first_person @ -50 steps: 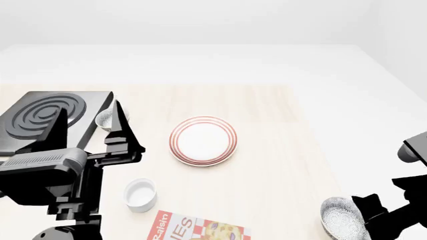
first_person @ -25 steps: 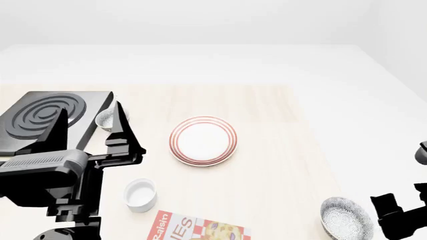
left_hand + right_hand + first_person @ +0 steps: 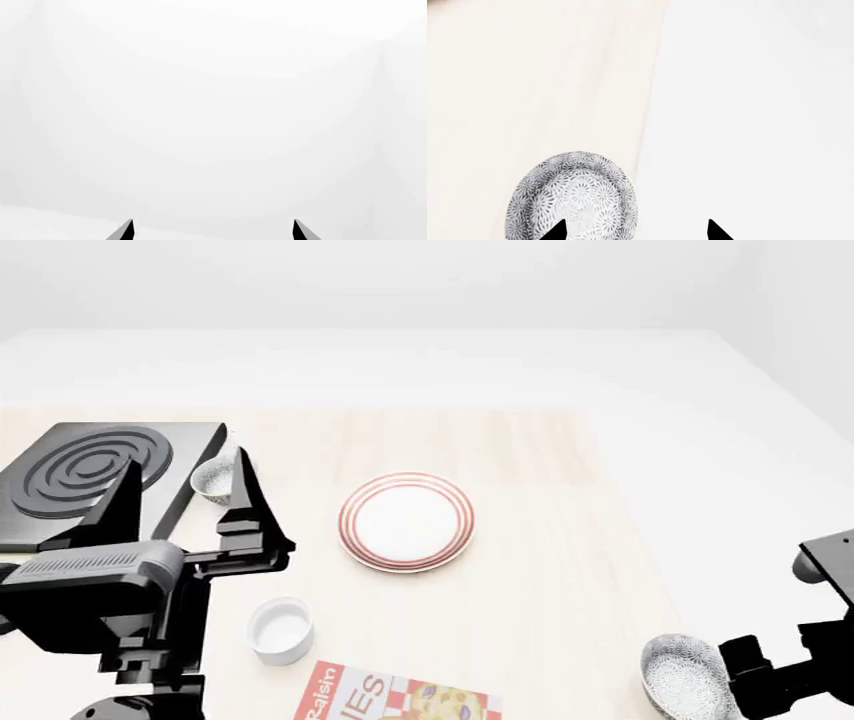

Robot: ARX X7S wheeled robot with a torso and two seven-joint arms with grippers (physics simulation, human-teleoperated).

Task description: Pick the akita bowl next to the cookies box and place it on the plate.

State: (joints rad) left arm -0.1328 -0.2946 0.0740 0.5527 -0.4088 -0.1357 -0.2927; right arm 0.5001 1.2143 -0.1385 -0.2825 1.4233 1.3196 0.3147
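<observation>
The akita bowl, grey-and-white speckled, sits at the table's near right edge, to the right of the cookies box. In the right wrist view the same bowl lies just inside the table edge. My right gripper is open, with one fingertip over the bowl and the other past the table edge. The plate, white with red rings, lies mid-table with nothing on it. My left gripper is open and holds nothing, raised near the table's left side.
A second speckled bowl stands beside a black stove at the left. A plain white cup sits just above the cookies box. The table's right edge runs right beside the akita bowl.
The right arm drew back toward the lower right, then came back in beside the bowl. The bowl stayed put. The left gripper shifted slightly lower.
</observation>
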